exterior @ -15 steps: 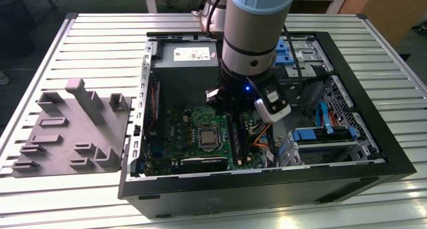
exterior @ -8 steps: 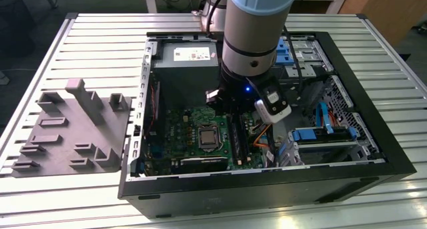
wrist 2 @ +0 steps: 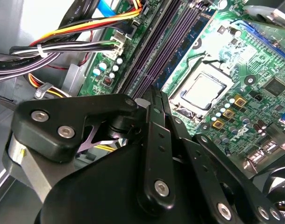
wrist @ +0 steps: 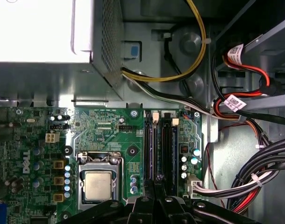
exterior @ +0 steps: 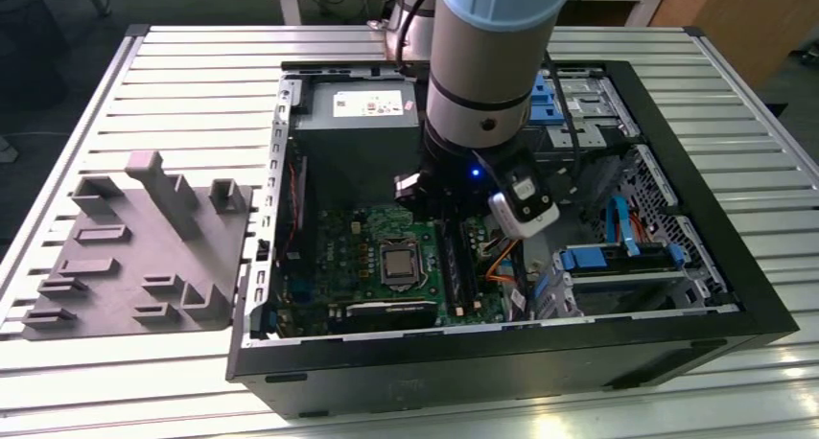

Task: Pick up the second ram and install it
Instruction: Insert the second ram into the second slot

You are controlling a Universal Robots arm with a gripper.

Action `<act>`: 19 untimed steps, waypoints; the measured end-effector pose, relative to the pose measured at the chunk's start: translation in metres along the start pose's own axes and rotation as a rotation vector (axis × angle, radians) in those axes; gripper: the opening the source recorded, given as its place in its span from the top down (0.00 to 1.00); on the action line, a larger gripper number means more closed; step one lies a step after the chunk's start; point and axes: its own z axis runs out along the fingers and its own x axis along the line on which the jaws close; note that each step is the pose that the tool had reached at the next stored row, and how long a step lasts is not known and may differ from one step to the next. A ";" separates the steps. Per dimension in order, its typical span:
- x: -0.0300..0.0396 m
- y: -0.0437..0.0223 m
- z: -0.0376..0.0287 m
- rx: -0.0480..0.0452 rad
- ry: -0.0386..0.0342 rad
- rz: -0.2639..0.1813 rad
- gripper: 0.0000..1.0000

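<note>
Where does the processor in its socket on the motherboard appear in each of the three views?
Exterior view: the processor sits mid-board, to the exterior view's left of the arm's wrist.
First wrist view: the processor lies beside the memory slots.
Second wrist view: the processor lies past the gripper linkage.
Shared landmark: the memory slots.

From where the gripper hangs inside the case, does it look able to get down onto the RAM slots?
Probably yes. The gripper sits directly over the RAM slots beside the CPU socket, and the cable bundle lies off to the side, not across the slots.
</note>
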 end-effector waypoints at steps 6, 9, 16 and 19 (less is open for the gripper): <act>0.0000 -0.0015 0.0005 -0.0001 -0.0001 0.000 0.88; -0.0001 -0.0018 0.0005 0.0001 0.0000 0.000 0.88; -0.0028 -0.0020 0.0009 0.0000 -0.0002 0.004 0.88; -0.0043 -0.0019 0.0011 0.0001 -0.0003 0.006 0.88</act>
